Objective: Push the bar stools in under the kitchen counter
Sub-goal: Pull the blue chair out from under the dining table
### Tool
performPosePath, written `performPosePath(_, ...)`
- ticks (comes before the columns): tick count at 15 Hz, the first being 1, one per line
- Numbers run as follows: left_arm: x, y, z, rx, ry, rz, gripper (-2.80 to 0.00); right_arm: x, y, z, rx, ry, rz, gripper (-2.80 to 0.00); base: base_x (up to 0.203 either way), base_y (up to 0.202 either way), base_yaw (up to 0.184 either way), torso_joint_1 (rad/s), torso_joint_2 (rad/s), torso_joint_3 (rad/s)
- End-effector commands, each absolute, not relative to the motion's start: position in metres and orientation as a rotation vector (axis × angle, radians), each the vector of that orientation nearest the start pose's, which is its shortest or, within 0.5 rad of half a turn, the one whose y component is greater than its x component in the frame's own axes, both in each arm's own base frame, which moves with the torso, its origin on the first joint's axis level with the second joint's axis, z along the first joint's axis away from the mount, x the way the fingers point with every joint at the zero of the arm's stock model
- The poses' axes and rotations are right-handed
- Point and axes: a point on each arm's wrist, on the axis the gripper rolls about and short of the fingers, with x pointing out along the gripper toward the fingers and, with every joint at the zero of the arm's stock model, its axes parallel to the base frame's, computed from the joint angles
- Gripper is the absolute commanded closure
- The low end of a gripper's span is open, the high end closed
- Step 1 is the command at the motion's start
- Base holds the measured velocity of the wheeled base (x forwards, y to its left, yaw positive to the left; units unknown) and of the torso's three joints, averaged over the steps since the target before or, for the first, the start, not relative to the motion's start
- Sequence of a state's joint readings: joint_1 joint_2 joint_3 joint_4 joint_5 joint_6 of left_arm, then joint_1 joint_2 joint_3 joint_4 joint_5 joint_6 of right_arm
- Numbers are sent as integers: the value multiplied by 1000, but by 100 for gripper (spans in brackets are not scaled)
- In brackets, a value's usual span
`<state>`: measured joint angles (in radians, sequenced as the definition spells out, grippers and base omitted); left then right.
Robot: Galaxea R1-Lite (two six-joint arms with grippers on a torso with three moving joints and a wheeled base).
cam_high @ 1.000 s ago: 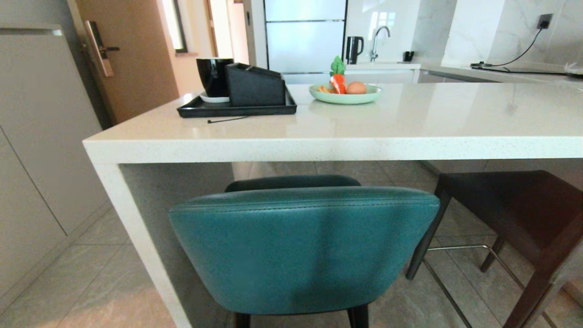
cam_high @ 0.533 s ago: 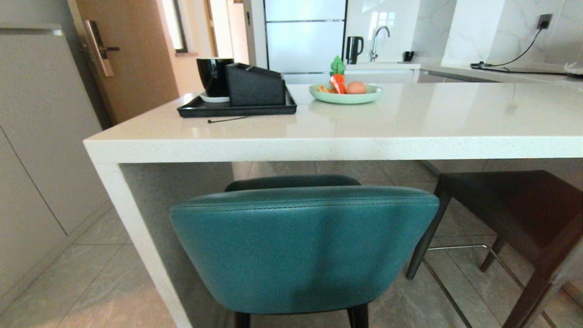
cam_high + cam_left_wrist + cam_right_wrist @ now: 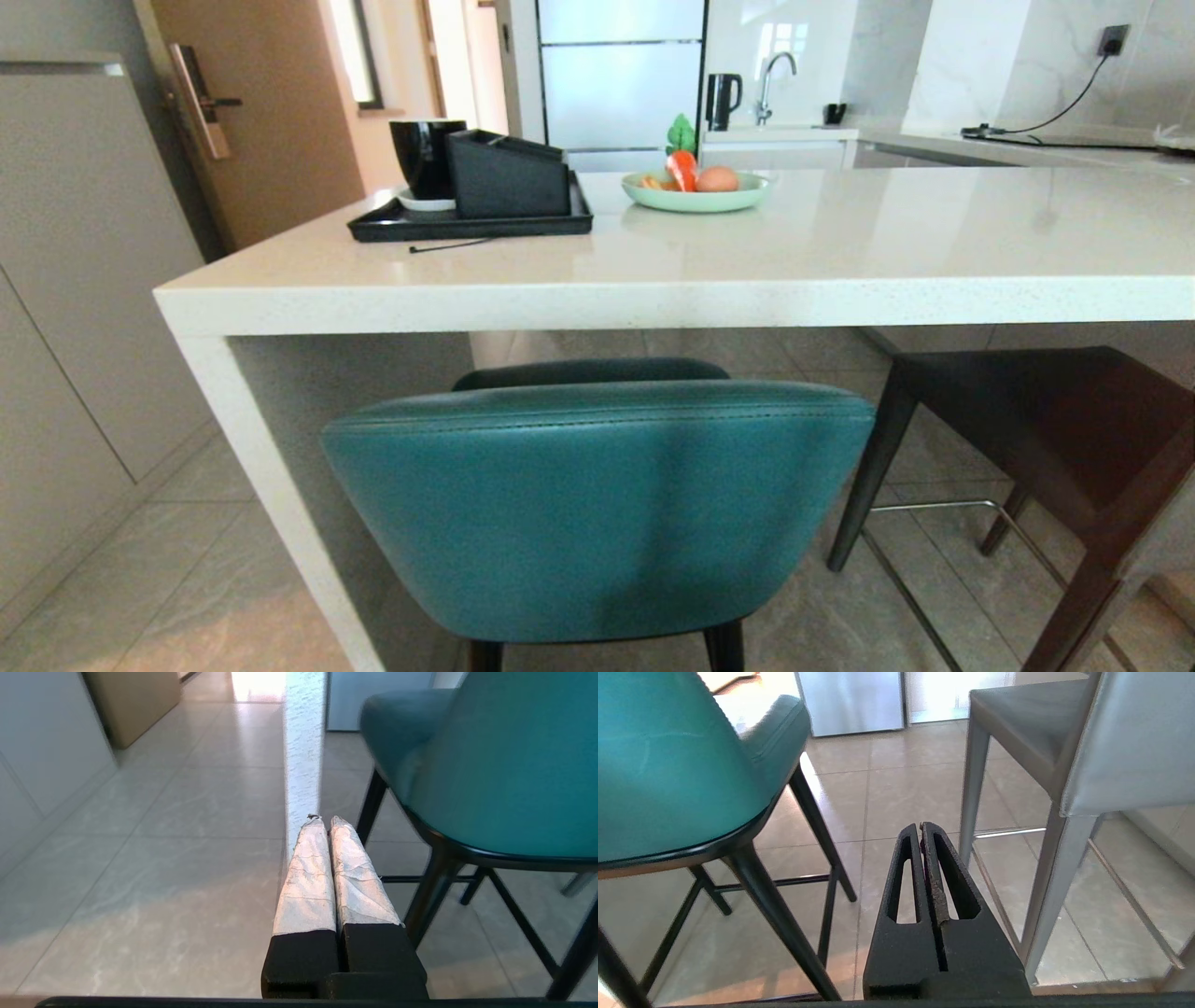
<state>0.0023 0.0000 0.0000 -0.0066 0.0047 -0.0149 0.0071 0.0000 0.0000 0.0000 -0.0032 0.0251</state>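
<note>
Kitchen counter (image 3: 653,280) runs left-right; teal stool (image 3: 597,504) back faces robot; both end effectors (image 3: 325,821) (image 3: 920,828) closed.

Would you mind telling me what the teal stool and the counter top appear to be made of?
The teal stool looks upholstered in smooth leather or faux leather, with a stitched seam along the back's top edge and thin black legs, probably metal. The counter top appears to be polished speckled white stone or quartz, glossy enough to show reflections.
</note>
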Motion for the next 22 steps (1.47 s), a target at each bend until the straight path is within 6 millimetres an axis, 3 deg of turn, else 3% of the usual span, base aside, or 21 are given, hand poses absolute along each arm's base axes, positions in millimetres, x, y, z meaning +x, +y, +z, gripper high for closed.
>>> performPosePath(1, -23, 0, 76, -15, -3, 8, 0, -22, 0, 74, 25, 6, 3, 0, 0, 0, 0, 0, 0, 0)
performPosePath(10, -24, 0, 79, -1, -17, 13, 0, -22, 0, 74, 21, 6, 2, 0, 0, 0, 0, 0, 0, 0)
performPosePath(13, -35, -1, 130, -9, -92, -31, 0, -22, 0, 74, -30, 12, 6, 0, 0, 0, 0, 0, 0, 0)
performPosePath(16, -19, -3, 176, -58, -11, -129, 0, -23, 0, 77, -28, 6, -1, 0, 0, 0, 0, 0, 0, 0)
performPosePath(18, -13, -6, 199, -138, 12, -306, 0, -26, 0, 108, 2, -20, -6, 0, 0, 0, 0, 0, 0, 0)
performPosePath(20, -8, -9, 199, -162, 66, -446, 0, -16, 0, 146, 44, 21, 6, 0, 0, 0, 0, 0, 0, 0)
performPosePath(22, 5, -10, 194, -179, 147, -471, 0, -3, 1, 159, 69, 90, 63, 0, 0, 0, 0, 0, 0, 0)
